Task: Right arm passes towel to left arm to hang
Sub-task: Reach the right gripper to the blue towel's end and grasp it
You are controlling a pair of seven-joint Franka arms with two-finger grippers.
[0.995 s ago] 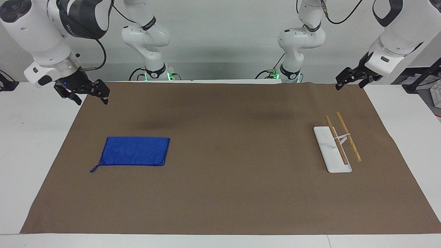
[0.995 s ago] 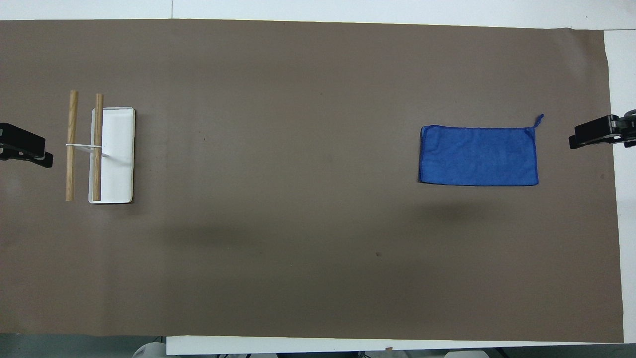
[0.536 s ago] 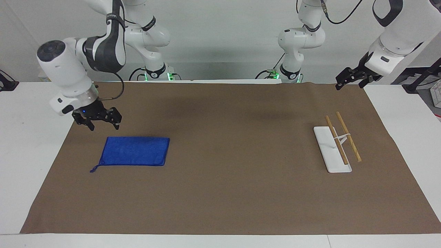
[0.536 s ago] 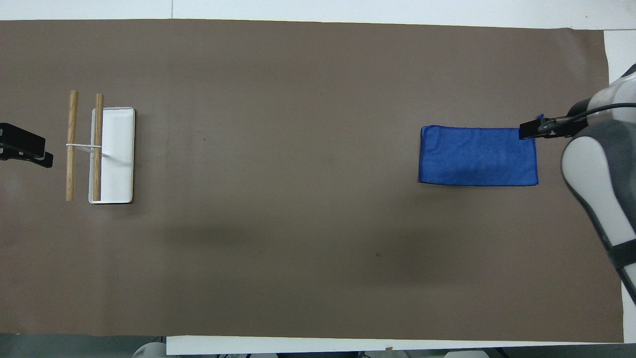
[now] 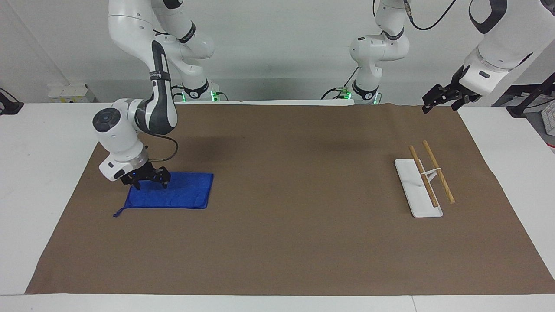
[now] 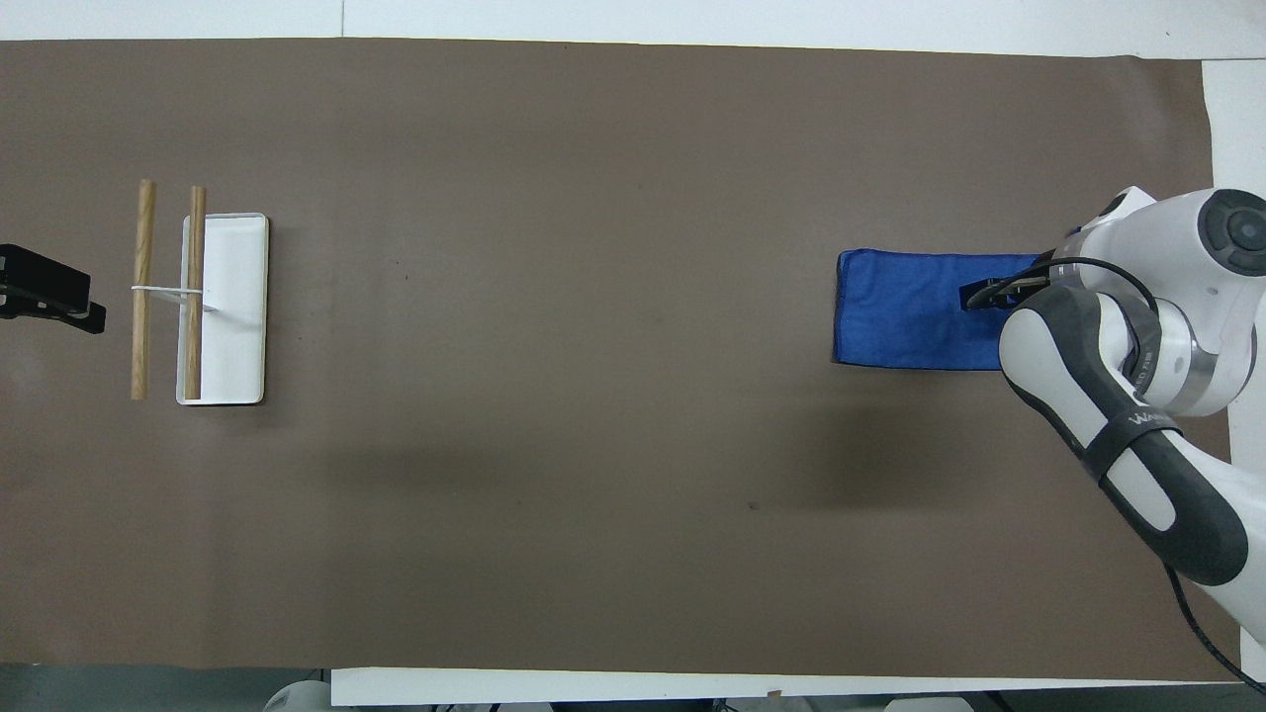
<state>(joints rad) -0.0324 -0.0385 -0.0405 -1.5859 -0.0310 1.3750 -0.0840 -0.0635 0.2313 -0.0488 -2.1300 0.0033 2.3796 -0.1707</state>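
My right gripper [image 5: 150, 185] hangs with its black fingers spread apart over the end of the towel [image 5: 182, 194] toward my right arm's side, a flat blue rectangle of nubby cloth on the brown mat [image 5: 277, 242]. My left gripper [image 5: 438, 100] waits open above the mat's side edge, near the white rack [image 5: 416, 190] with two round wooden rods.

Plain colours on a brown mat

Bright blue towel [image 5: 173, 190]; white rack base [image 5: 414, 190] with tan wooden rods [image 5: 438, 171]; brown mat [image 5: 295, 242]; white tabletop [image 5: 39, 173].
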